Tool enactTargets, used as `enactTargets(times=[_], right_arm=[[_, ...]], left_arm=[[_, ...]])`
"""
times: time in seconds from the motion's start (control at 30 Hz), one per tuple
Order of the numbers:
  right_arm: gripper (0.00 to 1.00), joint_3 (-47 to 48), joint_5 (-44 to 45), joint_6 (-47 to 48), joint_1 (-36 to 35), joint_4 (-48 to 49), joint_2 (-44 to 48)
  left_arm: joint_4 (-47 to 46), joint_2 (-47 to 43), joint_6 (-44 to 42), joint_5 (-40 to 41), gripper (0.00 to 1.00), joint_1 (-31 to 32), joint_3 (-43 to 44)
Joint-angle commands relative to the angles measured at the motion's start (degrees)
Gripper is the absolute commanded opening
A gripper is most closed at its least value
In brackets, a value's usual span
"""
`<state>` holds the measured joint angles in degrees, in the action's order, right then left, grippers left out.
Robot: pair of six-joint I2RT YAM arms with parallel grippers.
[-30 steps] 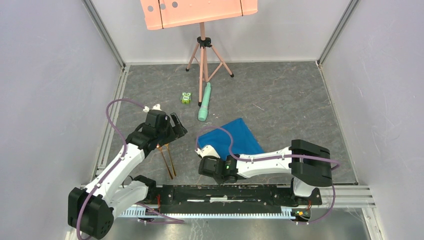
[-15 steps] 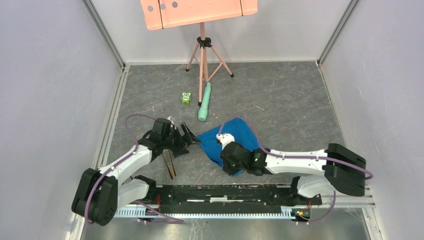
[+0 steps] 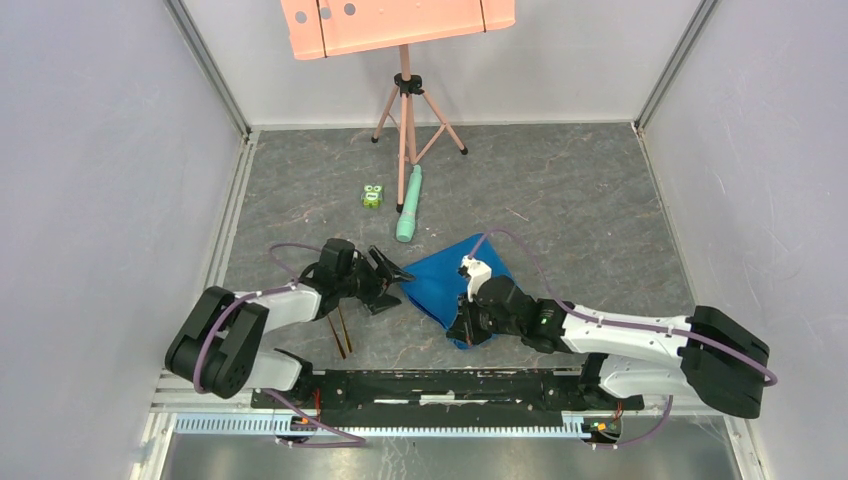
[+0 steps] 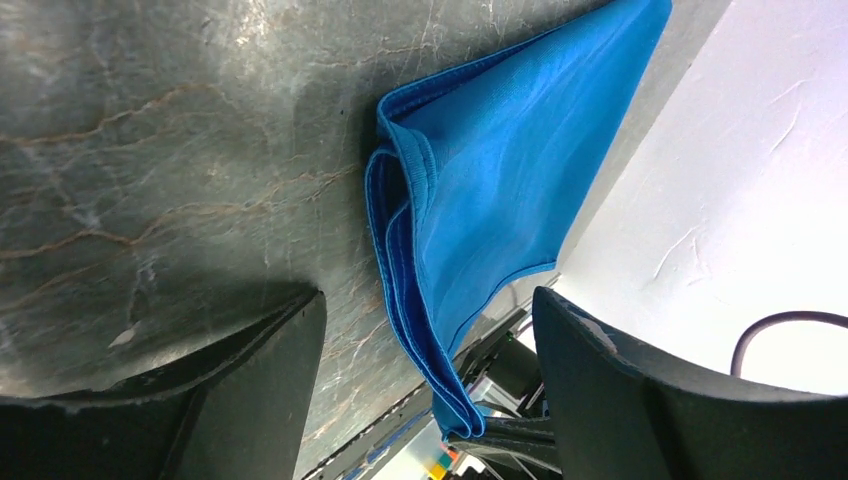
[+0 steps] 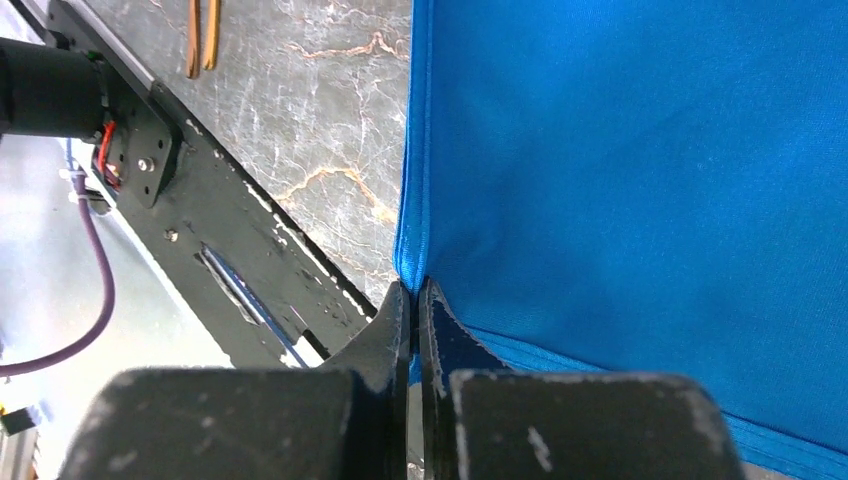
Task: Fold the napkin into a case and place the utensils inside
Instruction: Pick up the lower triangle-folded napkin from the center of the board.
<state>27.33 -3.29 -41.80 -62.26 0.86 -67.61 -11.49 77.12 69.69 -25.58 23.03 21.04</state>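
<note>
Step in hand, as judged: taking two corners of the cloth for the next fold.

Table [image 3: 560,190]: grey marbled top.

Napkin [image 3: 440,280]: already doubled. It lies a little toward the near edge of the table, about midway between left and right, and stacked hems show at its left corner.

Right gripper [image 5: 413,300]: jaws pinched shut on the napkin's near corner, right at the hem.

Left gripper [image 4: 428,298]: jaws wide apart, nothing held. The left corner sits just ahead, between the fingers.

Utensils [image 3: 338,330]: the pair lies left of the napkin near the near edge, apart from the cloth.

To do it well:
- The left gripper should advance low until all layers sit between its jaws, then close.
- Both arms should lift together and keep the edge taut.
- The fold should be carried away from the utensils.

Versus a second ago:
- The napkin is in much the same place.
- The right arm has stayed closed on the corner and risen a little.
- The left arm has moved lower and a little closer to the cloth.
</note>
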Motion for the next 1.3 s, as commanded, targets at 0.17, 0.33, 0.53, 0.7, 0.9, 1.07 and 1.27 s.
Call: enactTargets(times=[0.17,0.33,0.53,0.7,0.9,1.07,1.27], right_arm=[[0.00,-2.6,-3.4,-1.3,2.0,5.8,3.9],[0.00,-3.0,-3.9,-0.7,2.2,6.1,4.3],[0.00,-3.8,-5.0,-0.5,2.4,7.5,4.5],[0.00,-4.5,-6.8,0.2,2.3,9.2,4.0],[0.00,-4.7,-13.0,3.9,1.2,11.4,0.6],[0.01,-7.3,-20.4,2.5,0.7,19.4,-2.4],[0.00,-13.6,-25.4,-2.8,2.7,32.0,-2.8]], left_arm=[[-2.6,5.1,2.8,5.4,0.71,1.7,1.2],[-1.0,6.7,0.5,8.2,0.56,2.0,3.4],[-1.1,8.6,-1.7,9.9,0.47,2.2,5.2],[-3.7,9.1,-3.5,10.3,0.24,2.2,5.4],[5.8,3.9,-8.5,13.5,0.02,1.3,6.2],[30.0,-5.3,-8.7,24.5,0.02,1.2,10.6],[46.7,-2.4,-2.2,33.3,0.02,6.7,23.9]])
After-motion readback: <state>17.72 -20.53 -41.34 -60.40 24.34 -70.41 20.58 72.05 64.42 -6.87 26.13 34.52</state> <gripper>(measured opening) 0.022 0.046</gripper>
